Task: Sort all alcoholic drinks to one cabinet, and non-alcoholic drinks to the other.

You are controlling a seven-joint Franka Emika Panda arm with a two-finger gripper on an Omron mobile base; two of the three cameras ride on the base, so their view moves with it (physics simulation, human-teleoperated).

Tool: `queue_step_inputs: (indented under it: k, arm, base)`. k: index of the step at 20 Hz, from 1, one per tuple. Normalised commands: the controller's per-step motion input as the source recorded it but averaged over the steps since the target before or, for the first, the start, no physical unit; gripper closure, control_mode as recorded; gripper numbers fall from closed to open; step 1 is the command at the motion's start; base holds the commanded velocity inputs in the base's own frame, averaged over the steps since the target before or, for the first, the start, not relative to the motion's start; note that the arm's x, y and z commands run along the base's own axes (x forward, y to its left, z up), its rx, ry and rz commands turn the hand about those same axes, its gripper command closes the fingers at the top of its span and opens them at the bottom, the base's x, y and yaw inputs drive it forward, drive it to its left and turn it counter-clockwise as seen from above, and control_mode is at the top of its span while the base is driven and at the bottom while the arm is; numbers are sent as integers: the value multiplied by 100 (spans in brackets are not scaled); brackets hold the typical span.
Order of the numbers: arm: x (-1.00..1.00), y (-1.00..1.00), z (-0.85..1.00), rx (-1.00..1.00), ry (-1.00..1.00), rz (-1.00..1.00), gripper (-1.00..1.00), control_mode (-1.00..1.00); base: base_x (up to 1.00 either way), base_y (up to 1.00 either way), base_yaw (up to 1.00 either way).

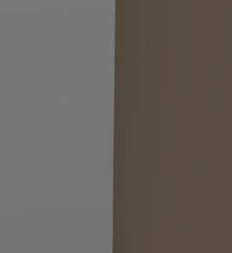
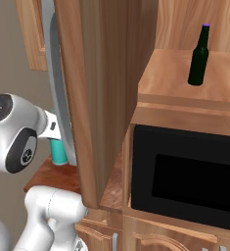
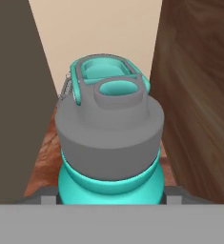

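One teal bottle (image 3: 108, 143) is standing upright on the worktop (image 2: 53, 179), sitting dead centre between the tool's (image 3: 108, 199) fingers, grey cap pointing up the frame; the tool looks to be gripping its body. Wood panels are flanking it closely. Well apart, the dark-green bottle (image 2: 199, 55) is standing upright on the shelf (image 2: 175, 73) above the microwave (image 2: 185, 171).

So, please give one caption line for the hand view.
Teal bottle with grey cap seen close from above, between two side walls.

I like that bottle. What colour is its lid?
Grey, on the teal bottle; clearest in the hand view.
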Motion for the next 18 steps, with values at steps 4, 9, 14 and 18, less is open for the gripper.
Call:
queue_step_inputs:
  k: [4,9,14,18]
  arm:
    - [0,0,0,0,0,0,100,100]
    - [0,0,0,0,0,0,100,100]
    - [0,0,0,0,0,0,100,100]
    - [0,0,0,0,0,0,100,100]
  base:
    - [-99,-2,0]
    - [-99,0,0]
    - [-71,0,0]
    - [-79,-6,0]
